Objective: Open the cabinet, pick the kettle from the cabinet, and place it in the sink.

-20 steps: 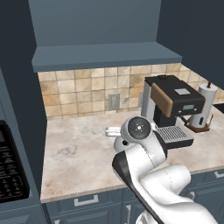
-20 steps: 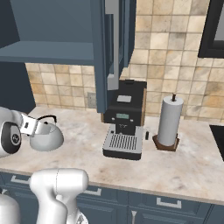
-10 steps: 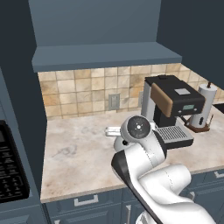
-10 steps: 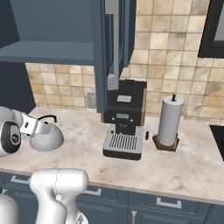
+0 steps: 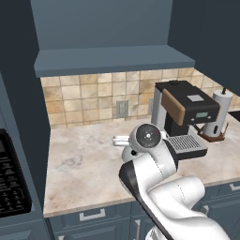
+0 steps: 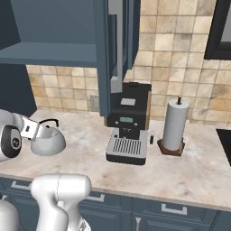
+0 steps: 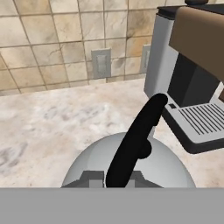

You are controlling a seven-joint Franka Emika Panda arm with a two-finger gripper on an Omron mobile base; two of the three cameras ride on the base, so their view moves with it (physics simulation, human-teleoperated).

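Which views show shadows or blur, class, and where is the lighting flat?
Right base view: no clear shadow under the kettle or beside the paper towel roll; even light, no glare. Left base view: the open cabinet interior is dim, and the counter is evenly lit. Hand view: the kettle's handle is sharp, and the tiles look slightly soft.

Coffee machine (image 6: 128, 124) crowds the kettle (image 6: 47, 140) on one side — bare counter (image 5: 84, 164) opposite.
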